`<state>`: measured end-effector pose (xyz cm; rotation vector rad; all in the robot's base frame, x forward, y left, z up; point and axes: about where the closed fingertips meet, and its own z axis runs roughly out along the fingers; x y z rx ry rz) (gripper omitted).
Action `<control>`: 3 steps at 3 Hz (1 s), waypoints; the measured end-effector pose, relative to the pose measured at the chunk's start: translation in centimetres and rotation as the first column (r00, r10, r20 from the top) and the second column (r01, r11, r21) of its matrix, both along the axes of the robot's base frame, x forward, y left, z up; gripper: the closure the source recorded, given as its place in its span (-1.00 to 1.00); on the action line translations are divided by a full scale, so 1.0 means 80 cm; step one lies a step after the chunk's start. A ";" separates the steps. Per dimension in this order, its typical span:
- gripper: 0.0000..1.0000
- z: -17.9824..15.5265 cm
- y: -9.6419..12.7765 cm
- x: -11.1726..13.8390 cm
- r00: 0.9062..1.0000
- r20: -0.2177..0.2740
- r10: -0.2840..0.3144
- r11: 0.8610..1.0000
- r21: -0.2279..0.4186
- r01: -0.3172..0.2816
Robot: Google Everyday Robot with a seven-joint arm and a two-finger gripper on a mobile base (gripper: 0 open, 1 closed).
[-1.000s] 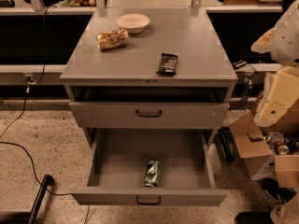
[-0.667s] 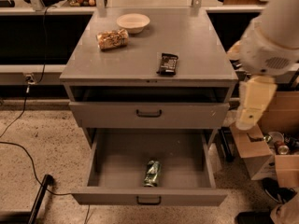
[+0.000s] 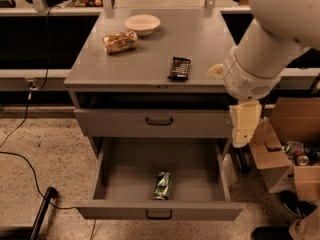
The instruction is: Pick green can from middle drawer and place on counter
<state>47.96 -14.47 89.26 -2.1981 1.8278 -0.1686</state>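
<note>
Plainly, the counter [image 3: 150, 59] takes up the most room, a grey top carrying a pale bowl [image 3: 142, 23] near its back edge, a snack bag [image 3: 120, 41] just in front of that towards the left edge, and a dark candy-bar wrapper [image 3: 179, 68] close to the front edge, right of centre. Below the front edge the upper handled drawer [image 3: 159, 121] is shut, and the middle drawer [image 3: 120, 171] stands pulled fully out.

The robot's white arm [image 3: 265, 54] comes in over the back right corner. Its end effector [image 3: 244, 129] hangs just off the front right corner, a little higher than the counter top. It is open.

The green can [image 3: 162, 185] lies on its side on the open drawer's floor, near the drawer front and about under the middle of the counter's front edge. Its long axis runs roughly front to back, slightly skewed.

So the can sits lower than the end effector and inward from it, towards the left edge. Reaching it probably means travelling down and across over the drawer's right wall, then closing across the can's narrow width, side to side.

A cardboard box [image 3: 280, 149] of clutter sits beyond the right edge.
</note>
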 end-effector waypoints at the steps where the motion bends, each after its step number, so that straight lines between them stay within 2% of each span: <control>1: -1.00 0.000 0.000 0.000 1.000 0.000 0.000 1.000 0.000 0.000; 2: -1.00 -0.073 0.028 0.002 0.969 -0.133 0.207 0.977 -0.021 -0.212; 3: -1.00 -0.148 0.051 0.009 0.908 -0.176 0.380 0.924 0.126 -0.362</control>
